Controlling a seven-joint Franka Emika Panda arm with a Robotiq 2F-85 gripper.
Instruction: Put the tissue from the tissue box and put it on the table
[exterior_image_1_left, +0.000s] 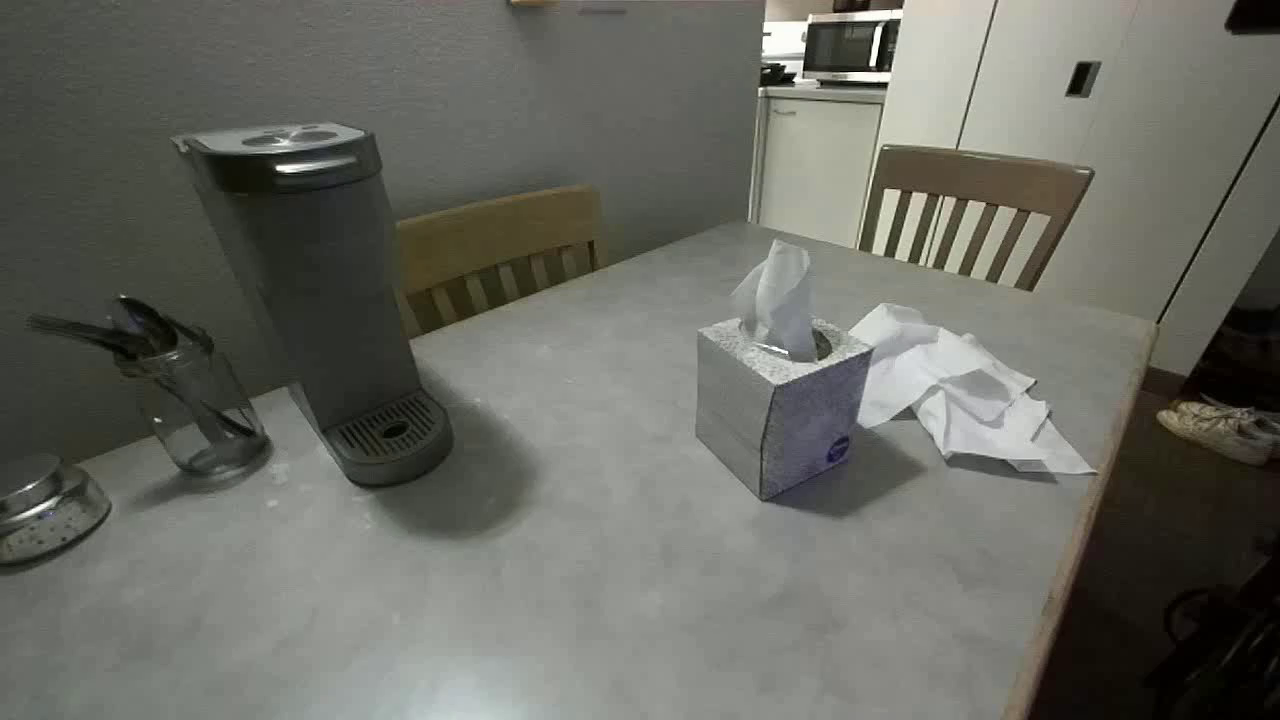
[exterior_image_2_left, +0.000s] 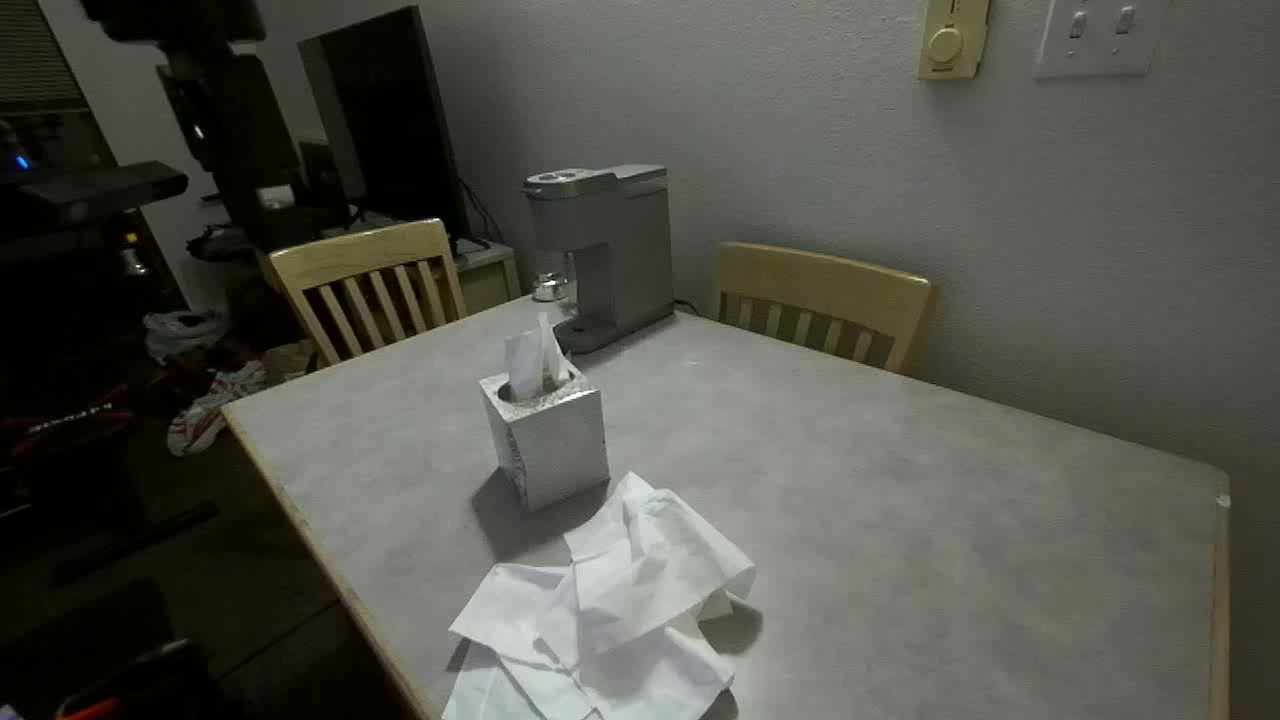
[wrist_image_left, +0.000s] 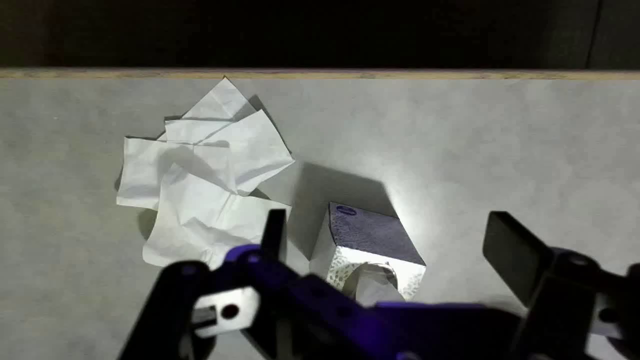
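In the wrist view, the black gripper (wrist_image_left: 389, 234) is released, fingers wide apart; between them appears the grey cube-shaped cardboard tissue box (wrist_image_left: 369, 236). Beyond one finger, crumpled white paper tissues (wrist_image_left: 201, 196) lie on the grey table (wrist_image_left: 500, 142). In an exterior view, another white tissue (exterior_image_1_left: 782, 292) rises from the box. In an exterior view, the others lie beside the box.

In the wrist view, the gripper (wrist_image_left: 390, 230) covered part of the tissue (wrist_image_left: 372, 285) and the side of the tissue box (wrist_image_left: 377, 232) opposite the wooden edge of the table (wrist_image_left: 500, 140). In an exterior view, loose tissues (exterior_image_2_left: 625, 600) near this edge were cut off below. In an exterior view, a lidded jar (exterior_image_1_left: 45, 515) by the wall-side edge was cut at the left; dark things (exterior_image_1_left: 1230, 640) beyond the wooden edge were unrecognisable.
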